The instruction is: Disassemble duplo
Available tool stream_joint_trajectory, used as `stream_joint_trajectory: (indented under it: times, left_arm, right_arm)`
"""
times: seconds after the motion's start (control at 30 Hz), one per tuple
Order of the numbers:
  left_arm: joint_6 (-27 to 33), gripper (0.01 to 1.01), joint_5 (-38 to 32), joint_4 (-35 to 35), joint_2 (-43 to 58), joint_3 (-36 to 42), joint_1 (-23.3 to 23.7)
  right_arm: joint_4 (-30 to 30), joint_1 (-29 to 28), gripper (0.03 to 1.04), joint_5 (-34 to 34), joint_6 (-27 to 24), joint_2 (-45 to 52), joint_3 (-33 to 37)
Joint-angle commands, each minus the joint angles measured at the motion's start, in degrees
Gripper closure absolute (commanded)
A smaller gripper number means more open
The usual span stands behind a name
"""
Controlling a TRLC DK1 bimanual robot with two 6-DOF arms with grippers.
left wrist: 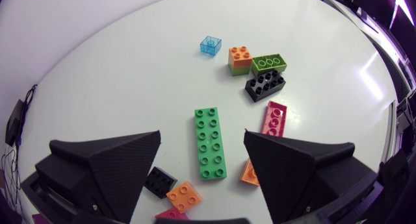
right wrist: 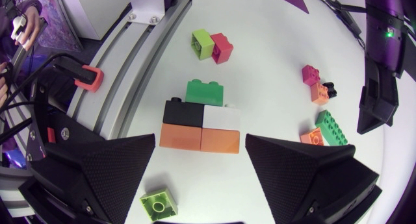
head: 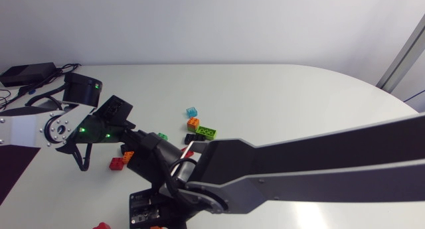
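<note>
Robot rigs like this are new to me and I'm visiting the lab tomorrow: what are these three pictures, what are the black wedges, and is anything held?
Two robot arms work at a white table. The head view looks down from above: the left arm enters from the left, the right arm from the right. The other two pictures come from cameras on the arms' wrists; the black wedges are gripper fingers. The left gripper is open over a long green plate, with loose toy bricks beyond. The right gripper is open over a joined block of black, white and orange bricks. Neither holds anything.
</note>
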Motion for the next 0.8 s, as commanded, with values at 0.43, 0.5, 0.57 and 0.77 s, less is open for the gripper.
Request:
stream_joint_trajectory:
  times: [0.43, 0.5, 0.57, 0.77]
  left_arm:
    - [-1.5, 0.141, -0.3, 1.1, -0.6, -1.6, 0.2]
    - [-1.5, 0.141, -0.3, 1.1, -0.6, -1.7, 0.1]
    - [-1.5, 0.141, -0.3, 1.1, -0.6, -1.7, 0.0]
    - [-1.5, 0.141, -0.2, 1.1, -0.6, -1.8, 0.0]
  right_arm:
    - [-4.0, 0.8, 0.17, 1.5, 2.8, 5.9, 5.1]
    - [-4.0, 0.8, 0.23, 1.5, 2.8, 5.9, 5.1]
    - [-4.0, 0.8, 0.33, 1.5, 3.1, 5.9, 5.3]
    - [-3.8, 0.9, 0.47, 1.1, 2.3, 5.3, 4.6]
